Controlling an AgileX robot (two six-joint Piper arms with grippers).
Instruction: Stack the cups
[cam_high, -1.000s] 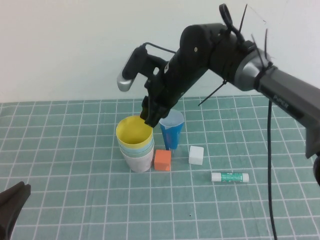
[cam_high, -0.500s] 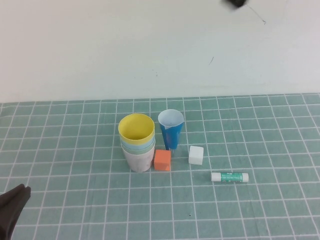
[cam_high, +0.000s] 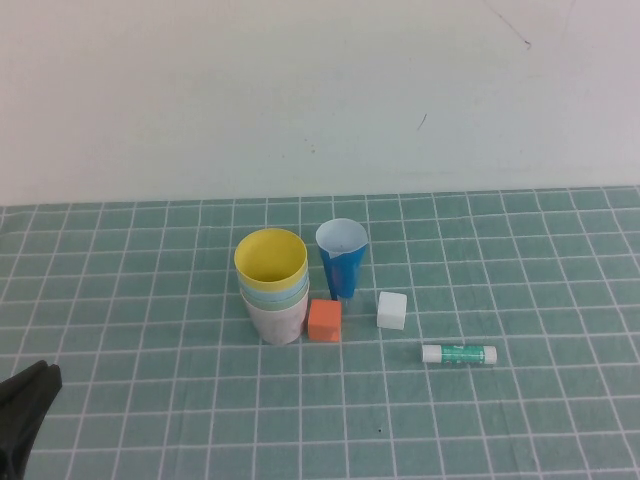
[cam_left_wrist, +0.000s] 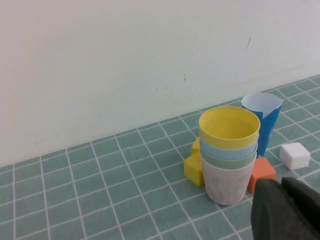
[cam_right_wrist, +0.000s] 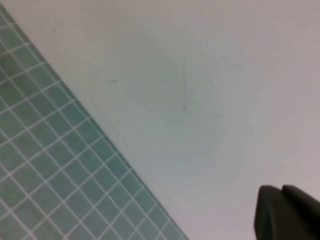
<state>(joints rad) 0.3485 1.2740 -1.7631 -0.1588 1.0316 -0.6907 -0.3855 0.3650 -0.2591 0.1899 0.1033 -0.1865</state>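
Observation:
The cups stand nested in one upright stack on the green checked cloth: yellow cup on top, then light blue, sage green and pale pink at the bottom. My left gripper is shut and empty, high at the near left corner, well apart from the stack. My right gripper is shut and empty; it is out of the high view, and its wrist view faces the white wall.
A shorter blue cup stands right of the stack. An orange cube touches the stack's base; a white cube and a glue stick lie further right. Yellow blocks sit behind the stack.
The right arm was over the stack with its gripper at the yellow cup's rim; it has let go, risen out of the high view and shut. The stack stays in place.

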